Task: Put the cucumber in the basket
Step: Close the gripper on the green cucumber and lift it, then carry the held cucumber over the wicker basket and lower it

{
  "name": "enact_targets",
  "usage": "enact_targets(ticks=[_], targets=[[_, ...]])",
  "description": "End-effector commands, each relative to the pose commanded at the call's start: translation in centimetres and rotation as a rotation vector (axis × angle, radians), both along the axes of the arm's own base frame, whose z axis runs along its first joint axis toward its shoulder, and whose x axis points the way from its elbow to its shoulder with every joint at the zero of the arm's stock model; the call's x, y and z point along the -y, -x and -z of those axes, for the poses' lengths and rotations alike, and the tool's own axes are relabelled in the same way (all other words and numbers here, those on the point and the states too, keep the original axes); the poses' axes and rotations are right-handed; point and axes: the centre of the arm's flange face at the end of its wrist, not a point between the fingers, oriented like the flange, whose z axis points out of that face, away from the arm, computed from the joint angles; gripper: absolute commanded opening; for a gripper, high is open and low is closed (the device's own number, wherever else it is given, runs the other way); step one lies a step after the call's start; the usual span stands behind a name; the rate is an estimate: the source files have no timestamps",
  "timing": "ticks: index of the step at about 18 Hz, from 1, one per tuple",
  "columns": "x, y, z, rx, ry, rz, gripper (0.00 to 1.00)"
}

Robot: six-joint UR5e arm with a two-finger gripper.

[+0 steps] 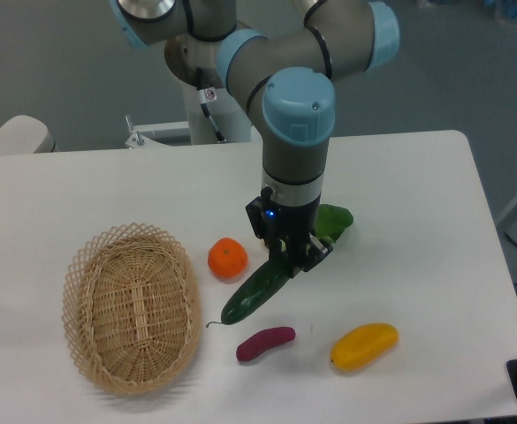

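At the table's middle, the two-finger gripper (pixel 292 257) stands over the upper end of the long, glossy dark green cucumber (pixel 256 291), pinching it clear of the table, so carrying remains, while the oval, open-weave tan wicker basket (pixel 81 274) waits empty well to its left.

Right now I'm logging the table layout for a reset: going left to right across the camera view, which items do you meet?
basket → orange → cucumber, with the gripper at its upper end → yellow mango. The purple sweet potato and the leafy green overlap others sideways, so I leave them out.
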Motion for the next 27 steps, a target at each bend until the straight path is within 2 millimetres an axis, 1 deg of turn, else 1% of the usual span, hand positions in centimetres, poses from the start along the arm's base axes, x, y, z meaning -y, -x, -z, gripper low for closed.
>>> enact_targets(ticks=[4, 7, 10, 11, 12, 14, 19, 23, 24, 25, 26, 27], targets=[[-0.3, -0.1, -0.1, -0.001, -0.002, 0.000, 0.32], [-0.4, -0.1, 0.2, 0.000, 0.004, -0.002, 0.32], [-1.0, -0.4, 1.5, 0.007, 0.011, -0.004, 0.32], [-1.2, -0.2, 2.2, 0.008, 0.021, -0.022, 0.32], [-1.6, -0.6, 2.6, 0.000, 0.038, -0.040, 0.32], [-3.3, -2.9, 2.6, -0.029, 0.064, -0.077, 0.31], [-5.7, -7.4, 2.6, -0.015, 0.056, -0.236, 0.32], [-7.4, -11.8, 2.4, -0.003, 0.036, -0.458, 0.32], [-7.9, -13.1, 2.8, -0.021, 0.048, -0.498, 0.33], [-8.5, -14.9, 3.5, -0.027, 0.059, -0.523, 0.34], [-8.7, -16.7, 4.9, -0.020, 0.077, -0.544, 0.34], [-8.3, -17.7, 6.4, -0.009, 0.104, -0.565, 0.34]])
